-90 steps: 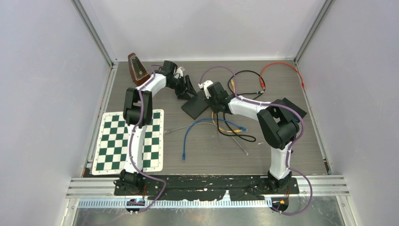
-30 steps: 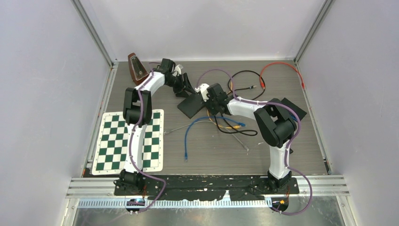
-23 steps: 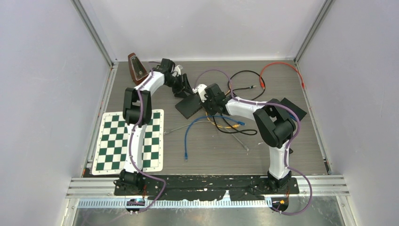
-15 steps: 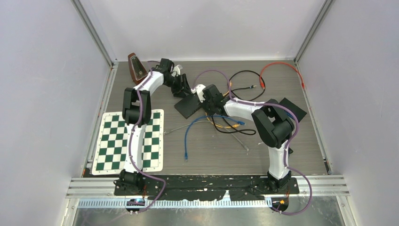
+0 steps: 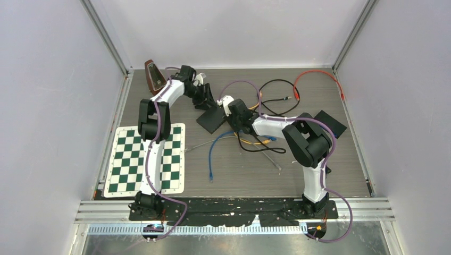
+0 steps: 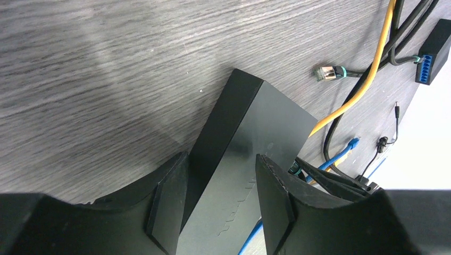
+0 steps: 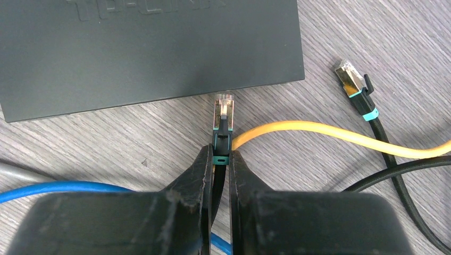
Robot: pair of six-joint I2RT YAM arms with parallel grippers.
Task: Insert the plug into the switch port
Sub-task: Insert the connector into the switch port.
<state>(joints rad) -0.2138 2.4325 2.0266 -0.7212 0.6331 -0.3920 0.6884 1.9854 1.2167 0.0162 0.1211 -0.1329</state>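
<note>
Find the right claw (image 7: 220,164) clamped on the plug (image 7: 222,109) at its black boot, just behind the clear tip. Find the left claw (image 6: 218,207) closed across one end of the switch (image 6: 239,143) — one finger on each side, apparently pressing on the case. Locate the plug low over the table (image 7: 345,32), tip aimed at the near edge of the switch and just short of it; no contact visible. Note the ports hidden from both wrist views.

Treat the plug as light, small and rigid, with a thin latch tab likely to snap or snag. Hold it by the boot, clear of the tab; avoid a hold further back, where steering would probably go soft. Expect a sideways tug from the yellow cable (image 7: 330,133) lying just beside the boot. Treat the switch as light and smooth-cased — likely to slide on the table if pushed. Brace it at the gripped end before pressing the plug in.
</note>
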